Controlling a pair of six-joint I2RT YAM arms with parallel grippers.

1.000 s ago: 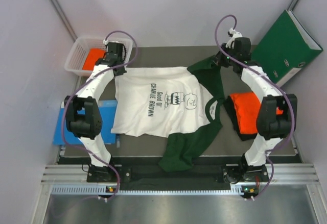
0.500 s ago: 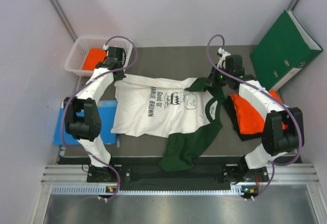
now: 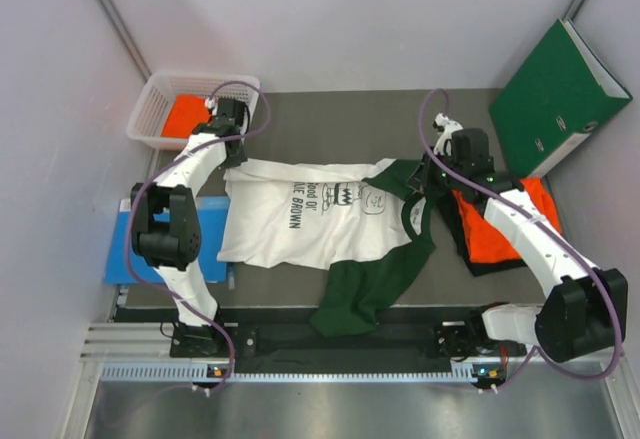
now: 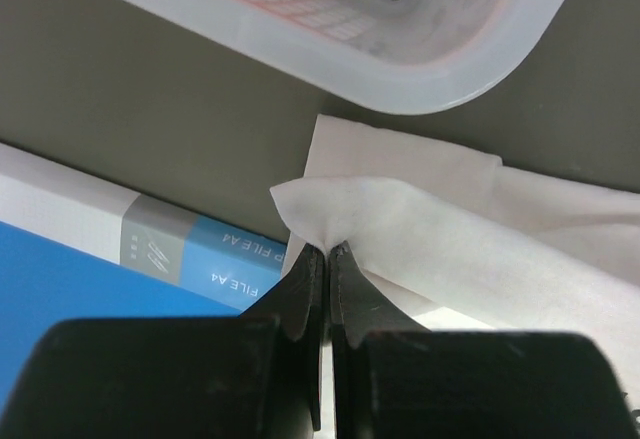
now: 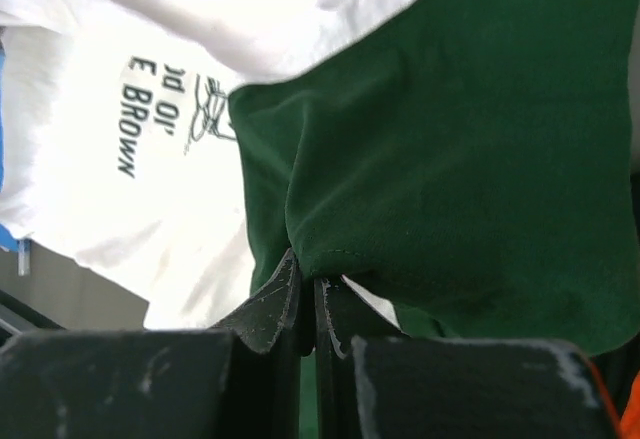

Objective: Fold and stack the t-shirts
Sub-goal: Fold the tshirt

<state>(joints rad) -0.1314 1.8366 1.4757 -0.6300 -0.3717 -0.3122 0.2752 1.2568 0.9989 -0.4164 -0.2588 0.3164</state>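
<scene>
Right tool (image 5: pixel 316 294) grips green sleeve (image 5: pixel 450 159), which covers part of shirt (image 5: pixel 60 209) print (image 5: pixel 130 124).

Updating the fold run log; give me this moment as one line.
step: fold white t-shirt | left claw: shut on its white corner | right claw: shut on green sleeve | orange t-shirt: on table at right

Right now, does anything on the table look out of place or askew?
Yes. On the white t-shirt, the near green sleeve trails over the near edge of the table. At the right, the folded orange shirt lies skewed over a black one.
</scene>
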